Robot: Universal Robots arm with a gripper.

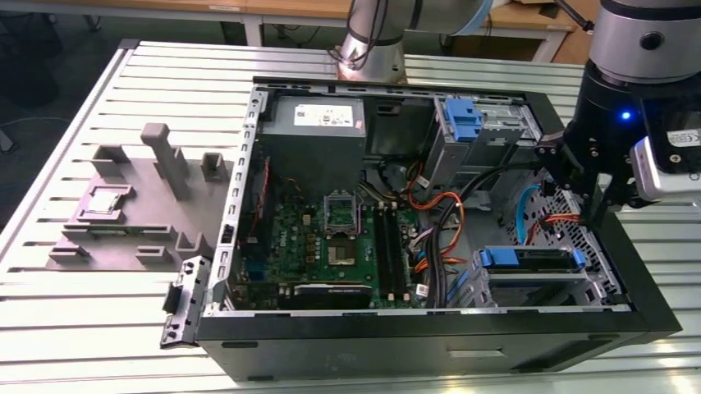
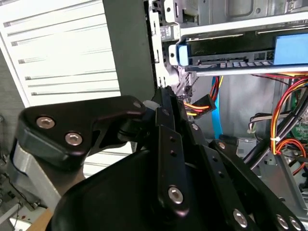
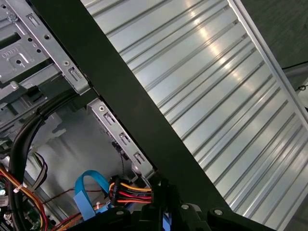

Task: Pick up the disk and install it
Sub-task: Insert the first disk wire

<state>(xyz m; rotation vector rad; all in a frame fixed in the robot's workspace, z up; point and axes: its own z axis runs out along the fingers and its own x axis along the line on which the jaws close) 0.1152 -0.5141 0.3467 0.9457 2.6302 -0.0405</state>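
Inside the open computer case (image 1: 646,304), the disk (image 1: 529,259) sits in its blue bracket atop the lower drive cage, long axis running across the bay. Above it, toward the exterior view's right, hangs the gripper (image 2: 166,94); whether its jaws are parted or hold anything cannot be told.

The robot arm (image 1: 646,98) hung upright at the exterior view's right, its wrist pointing down with a blue light lit on it. In the second wrist view the gripper (image 2: 166,103) showed black linkages converging at the fingertips, seemingly closed together.
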